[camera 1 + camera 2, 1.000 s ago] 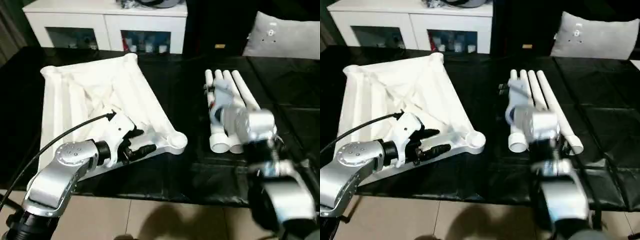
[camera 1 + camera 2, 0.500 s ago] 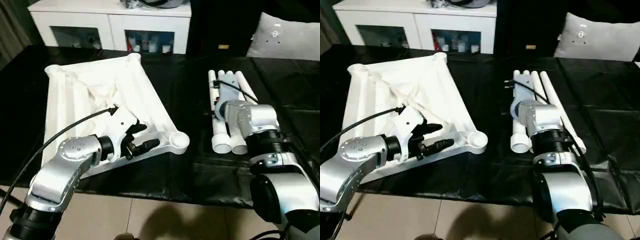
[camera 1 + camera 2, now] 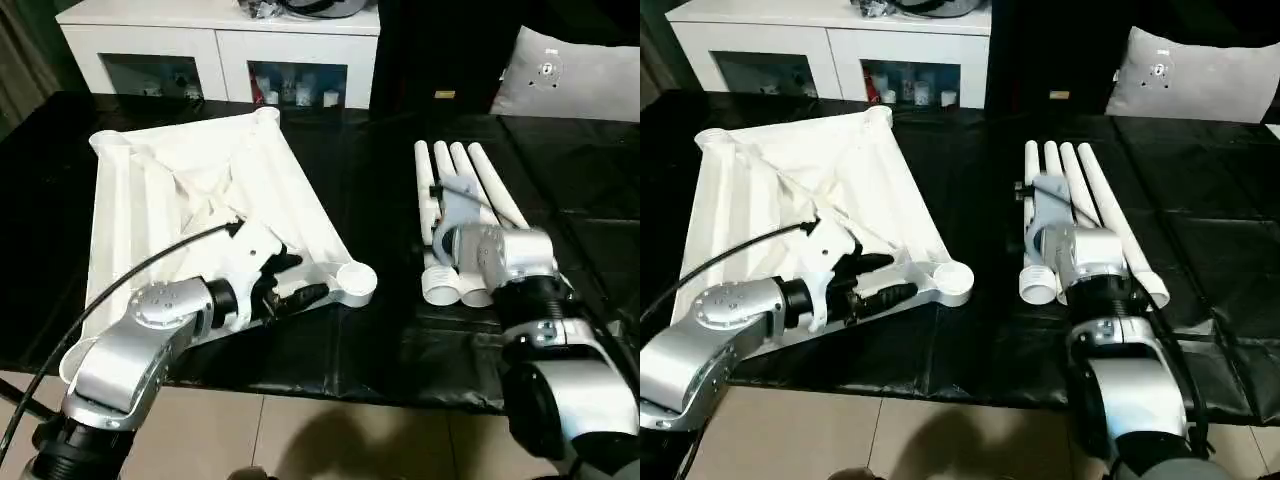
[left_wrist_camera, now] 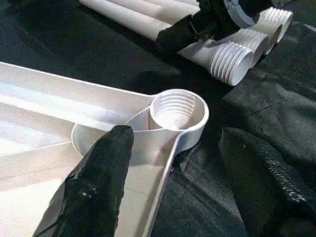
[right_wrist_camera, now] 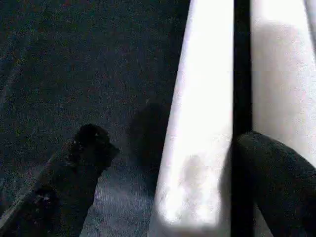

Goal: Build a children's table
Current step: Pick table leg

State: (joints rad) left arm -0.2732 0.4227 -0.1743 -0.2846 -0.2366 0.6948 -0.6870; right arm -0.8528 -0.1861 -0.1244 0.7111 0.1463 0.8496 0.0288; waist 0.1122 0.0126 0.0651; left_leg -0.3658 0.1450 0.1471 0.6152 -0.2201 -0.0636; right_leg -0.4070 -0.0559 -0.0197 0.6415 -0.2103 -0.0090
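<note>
Left eye view: white plastic tabletop [image 3: 190, 190] is seen upside down on black counter [image 3: 380, 330], ribbed underside up, w/ threaded round socket [image 4: 178, 109] at its near corner. Four white tapered legs [image 3: 470, 195] are laid side by side at 3 o'clock of the top, threaded ends toward the robot. Left gripper [image 3: 290, 285] is open, straddling the top's edge by the socket. Right gripper [image 5: 163, 173] is open, straddling one leg.

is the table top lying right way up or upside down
Upside down: the table top lies on the black surface with its ribbed underside facing up, and the threaded corner socket opens upward, empty.
</note>
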